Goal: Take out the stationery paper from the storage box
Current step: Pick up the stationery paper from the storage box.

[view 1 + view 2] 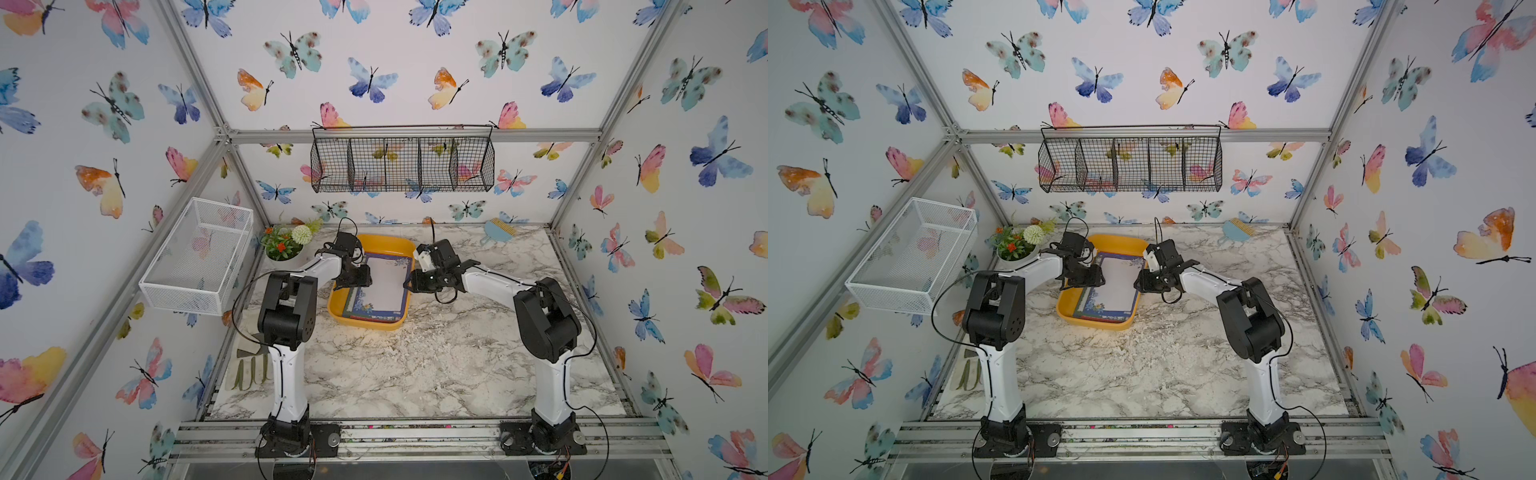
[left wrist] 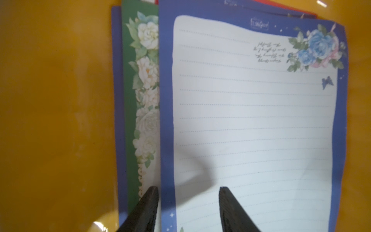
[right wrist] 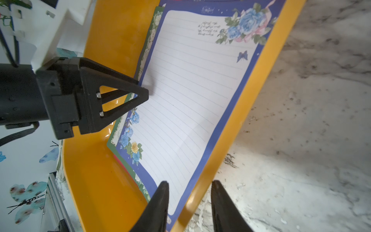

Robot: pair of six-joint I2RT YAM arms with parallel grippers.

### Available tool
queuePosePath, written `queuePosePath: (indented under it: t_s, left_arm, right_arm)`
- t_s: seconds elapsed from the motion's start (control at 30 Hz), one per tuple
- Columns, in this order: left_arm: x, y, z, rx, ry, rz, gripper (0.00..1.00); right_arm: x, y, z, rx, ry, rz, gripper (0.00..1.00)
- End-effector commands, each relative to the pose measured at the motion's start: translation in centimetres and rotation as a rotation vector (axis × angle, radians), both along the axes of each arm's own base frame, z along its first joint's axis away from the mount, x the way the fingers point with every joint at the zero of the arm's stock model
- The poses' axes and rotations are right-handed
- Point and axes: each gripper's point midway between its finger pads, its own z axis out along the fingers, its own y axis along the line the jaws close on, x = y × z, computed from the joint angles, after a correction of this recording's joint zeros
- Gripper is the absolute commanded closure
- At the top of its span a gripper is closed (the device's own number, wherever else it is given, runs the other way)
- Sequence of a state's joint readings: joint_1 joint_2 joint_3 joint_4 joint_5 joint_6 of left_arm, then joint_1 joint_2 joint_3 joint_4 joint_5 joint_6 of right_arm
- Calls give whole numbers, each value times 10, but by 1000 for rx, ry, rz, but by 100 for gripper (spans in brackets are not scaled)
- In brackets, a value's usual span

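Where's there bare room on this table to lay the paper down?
The marble table is bare in front of the storage box and to its right, short of the comb. Crowded near the plant and the gloves.

A flower pot (image 1: pixel 284 245) stands on the marble table (image 1: pixel 395 374) (far corner), near a white mesh basket (image 1: pixel 183 299)
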State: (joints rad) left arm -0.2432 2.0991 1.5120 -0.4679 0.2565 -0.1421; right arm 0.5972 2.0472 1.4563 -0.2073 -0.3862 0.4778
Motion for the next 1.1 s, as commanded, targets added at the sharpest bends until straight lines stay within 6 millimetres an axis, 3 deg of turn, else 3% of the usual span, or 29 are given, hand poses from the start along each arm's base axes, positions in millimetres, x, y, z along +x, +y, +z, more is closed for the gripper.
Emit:
queuePosePath:
  t_s: [0.0, 0.33, 0.57, 1.07]
  left_arm:
    - [-13, -12, -14, -56, 81, -27, 51]
    - [-8, -6, 5, -168, 63, 25, 59]
    - [-10, -15, 15, -313, 74, 20, 62]
    - [-7, -12, 38, -429, 34, 48, 69]
  right_arm:
    - [-4, 0, -10, -24, 17, 12, 61]
    - [-5, 3, -10, 0, 25, 11, 63]
    - [-6, 4, -12, 7, 36, 9, 63]
    - [-5, 5, -10, 15, 35, 2, 65]
